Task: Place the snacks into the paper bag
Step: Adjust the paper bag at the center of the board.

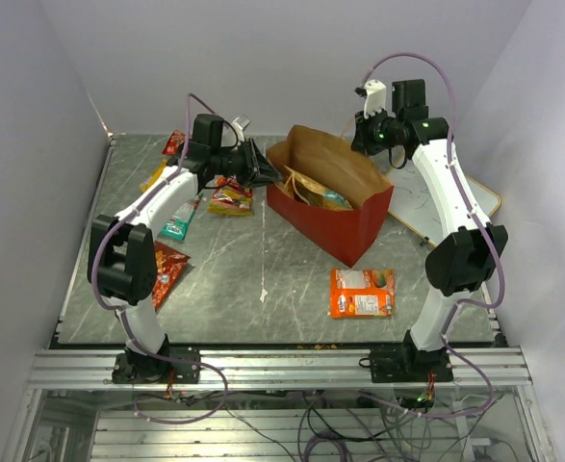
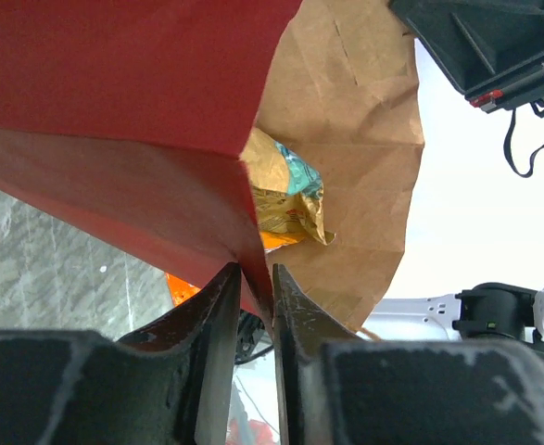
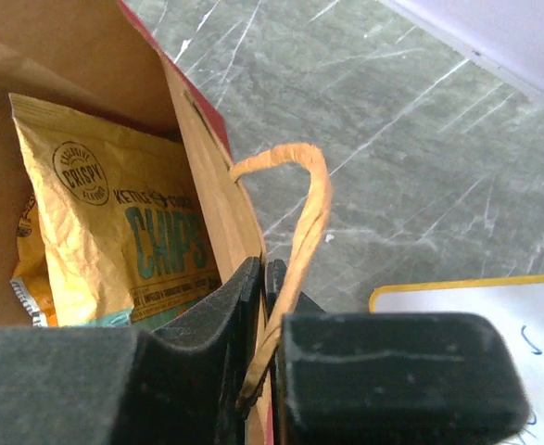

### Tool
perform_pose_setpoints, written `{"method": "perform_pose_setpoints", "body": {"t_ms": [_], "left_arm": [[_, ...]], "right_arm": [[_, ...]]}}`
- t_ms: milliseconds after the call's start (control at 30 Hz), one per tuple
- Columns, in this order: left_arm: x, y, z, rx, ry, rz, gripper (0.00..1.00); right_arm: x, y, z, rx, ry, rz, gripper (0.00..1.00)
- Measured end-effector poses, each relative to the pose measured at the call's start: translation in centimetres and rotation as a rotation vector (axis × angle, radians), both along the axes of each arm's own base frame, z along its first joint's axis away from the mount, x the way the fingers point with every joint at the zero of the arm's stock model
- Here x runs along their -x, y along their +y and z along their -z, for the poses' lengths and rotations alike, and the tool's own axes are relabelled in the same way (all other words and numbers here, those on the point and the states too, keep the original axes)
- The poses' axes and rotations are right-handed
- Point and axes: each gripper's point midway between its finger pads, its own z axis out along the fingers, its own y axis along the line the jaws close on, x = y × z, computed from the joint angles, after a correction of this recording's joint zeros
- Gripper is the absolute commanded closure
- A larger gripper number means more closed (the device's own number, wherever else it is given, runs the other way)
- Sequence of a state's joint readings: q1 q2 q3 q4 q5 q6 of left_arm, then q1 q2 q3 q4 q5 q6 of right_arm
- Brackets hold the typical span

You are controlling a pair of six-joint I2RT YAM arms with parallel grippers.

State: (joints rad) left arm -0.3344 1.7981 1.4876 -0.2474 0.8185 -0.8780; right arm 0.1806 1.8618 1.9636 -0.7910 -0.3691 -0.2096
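Paper bag [image 1: 345, 229] at ctr of top view, leaning, w/ mouth gaping toward upper left and red wall toward lower right. Inside already: gold chip bag [image 3: 114, 222], plus a teal and orange bit beside it.

R gripper [image 3: 264, 271]: pinched shut on bag rim at upper right, w/ tan handle [image 3: 310, 181] trapped btw the fingers too. L gripper [image 2: 256, 276]: at left side of rim, w/ red edge down in the narrow gap btw the fingers. Can't tell if clamped or slack.

Risks:
- Slack L side: prob. a sagging rim, a folded mouth, a flopped bag.
- Too hard a pull on both rims: torn paper.
- Handle snagged in R jaws: bag dragged along on any retreat.
- Tilt + loose contents: packs sliding back out.

Around:
- Orange flat pack [image 1: 362, 292] on table [image 1: 282, 318], lower right of bag, apart from it.
- Red packet [image 1: 169, 269] at lower left, partly under L arm.
- Small packets [image 1: 229, 197] just beside L gripper.
- Teal one [image 1: 178, 226] and others toward upper left.
- White board [image 1: 475, 197] at right edge, near R arm.

In the way: both arms tied up at bag, so neither free for pickup. L forearm over the left-side packets.
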Motion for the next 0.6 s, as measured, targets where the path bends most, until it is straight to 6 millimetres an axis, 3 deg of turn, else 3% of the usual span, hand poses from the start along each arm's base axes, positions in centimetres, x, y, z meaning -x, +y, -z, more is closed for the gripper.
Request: {"method": "perform_pose_setpoints", "body": {"t_ms": [100,367,600], "left_arm": [[-0.5,0.0,-0.5,0.001,-0.027,0.004,0.61],[-1.3,0.3,-2.4,0.004,-0.125,0.028,0.32],[-1.5,0.6,-3.6,-0.006,-0.197,0.055,0.23]], "right_arm": [[-0.2,-0.1,-0.4,0.007,-0.015,0.001,0.91],[-0.4,-0.4,-0.5,0.02,-0.025,0.009,0.93],[-0.4,-0.4,-0.5,0.031,-0.031,0.003,0.87]]}}
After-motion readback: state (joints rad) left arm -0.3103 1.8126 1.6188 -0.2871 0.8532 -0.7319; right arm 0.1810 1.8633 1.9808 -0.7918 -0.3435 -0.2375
